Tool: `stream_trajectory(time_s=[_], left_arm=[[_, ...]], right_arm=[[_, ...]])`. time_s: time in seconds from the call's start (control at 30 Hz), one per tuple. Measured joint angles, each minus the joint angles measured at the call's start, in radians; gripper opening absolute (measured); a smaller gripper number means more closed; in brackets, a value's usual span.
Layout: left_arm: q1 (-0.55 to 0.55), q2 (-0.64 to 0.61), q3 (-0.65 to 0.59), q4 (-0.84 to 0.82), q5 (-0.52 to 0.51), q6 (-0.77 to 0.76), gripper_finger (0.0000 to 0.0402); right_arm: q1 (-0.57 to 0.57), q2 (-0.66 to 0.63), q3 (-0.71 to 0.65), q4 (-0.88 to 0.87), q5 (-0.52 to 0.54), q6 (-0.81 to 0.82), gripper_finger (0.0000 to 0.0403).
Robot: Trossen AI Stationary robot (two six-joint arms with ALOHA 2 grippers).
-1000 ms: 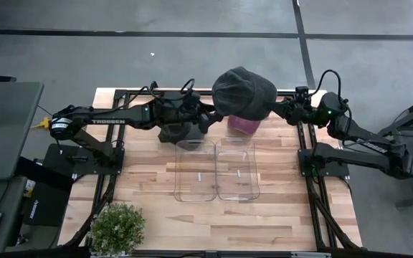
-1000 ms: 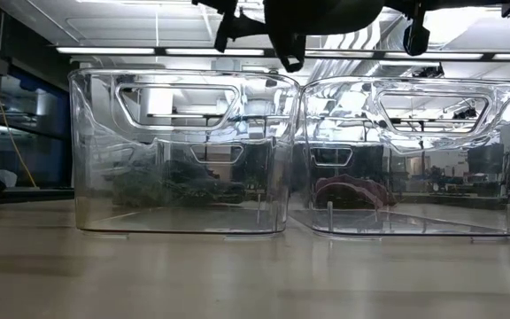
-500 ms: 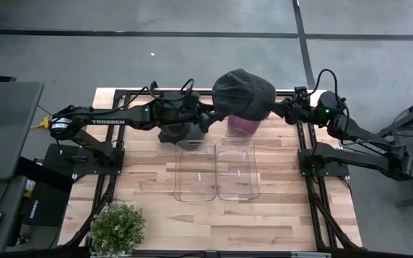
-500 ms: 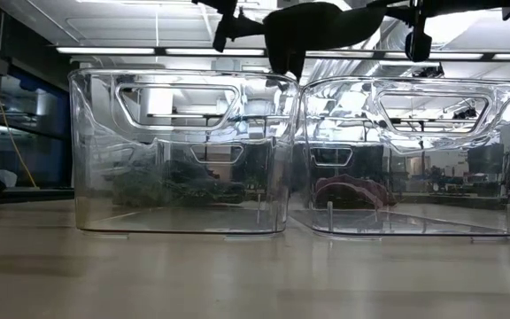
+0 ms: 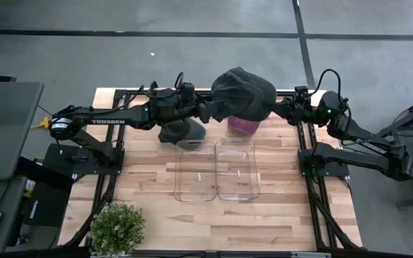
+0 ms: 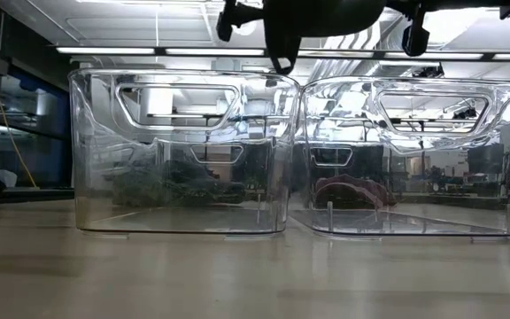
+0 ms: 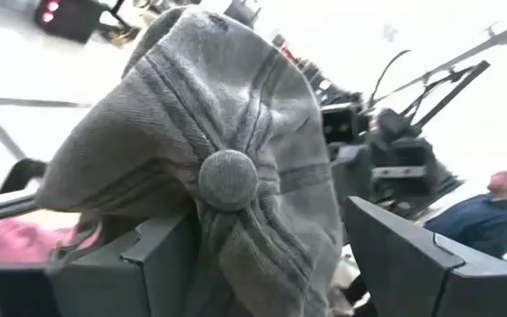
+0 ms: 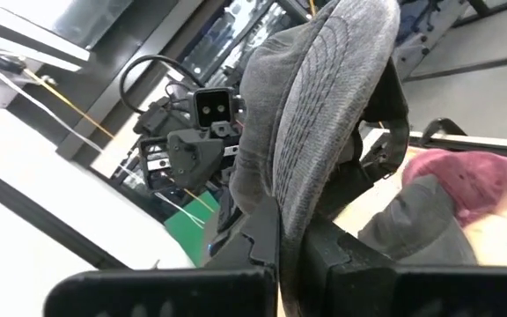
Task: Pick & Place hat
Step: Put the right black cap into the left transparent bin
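A grey flat cap, the hat (image 5: 241, 92), hangs in the air above the table's far side, between my two arms. My right gripper (image 5: 278, 108) is shut on it from the right. My left gripper (image 5: 210, 109) stands open at the hat's left side. In the left wrist view its two fingers flank the crown and top button (image 7: 228, 179). In the low view the hat (image 6: 326, 12) shows as a dark shape above the two bins. My right gripper pinches the hat's stitched brim edge (image 8: 296, 204) between its two fingers (image 8: 262, 239), coming in level from the table's right side. The hat is lifted clear of the table. My left gripper is open around the hat's crown. Cloth hangs in front of one finger (image 7: 152, 264), and I cannot tell whether it touches.
Two clear bins (image 5: 196, 172) (image 5: 236, 172) stand side by side at mid-table. A second grey hat (image 5: 181, 132) and a pink hat (image 5: 244, 125) lie on the table beyond them. A potted plant (image 5: 117, 228) stands at the near left edge.
My left gripper has risen a little, tipped up and rolled. It has come in toward the held hat, so that its open fingers now flank the crown. The hat stays aloft in my right gripper.
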Motion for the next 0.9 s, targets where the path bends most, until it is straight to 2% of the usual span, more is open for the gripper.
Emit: stream_trajectory(time_s=[0.33, 0.6, 0.73, 0.9], left_arm=[[0.000, 0.061, 0.002, 0.145, 0.024, -0.076, 0.0268], [0.000, 0.066, 0.000, 0.140, 0.003, -0.105, 0.0265], [0.000, 0.066, 0.001, 0.141, -0.020, -0.105, 0.0223], [0.000, 0.066, 0.000, 0.143, -0.027, -0.105, 0.0119]], right_arm=[[0.000, 0.002, 0.000, 0.009, -0.031, -0.004, 0.0005], [0.000, 0.002, 0.000, 0.010, -0.036, -0.005, 0.0008], [0.000, 0.006, 0.000, 0.009, -0.036, -0.007, 0.0005], [0.000, 0.005, 0.001, 0.009, -0.036, -0.007, 0.0010]])
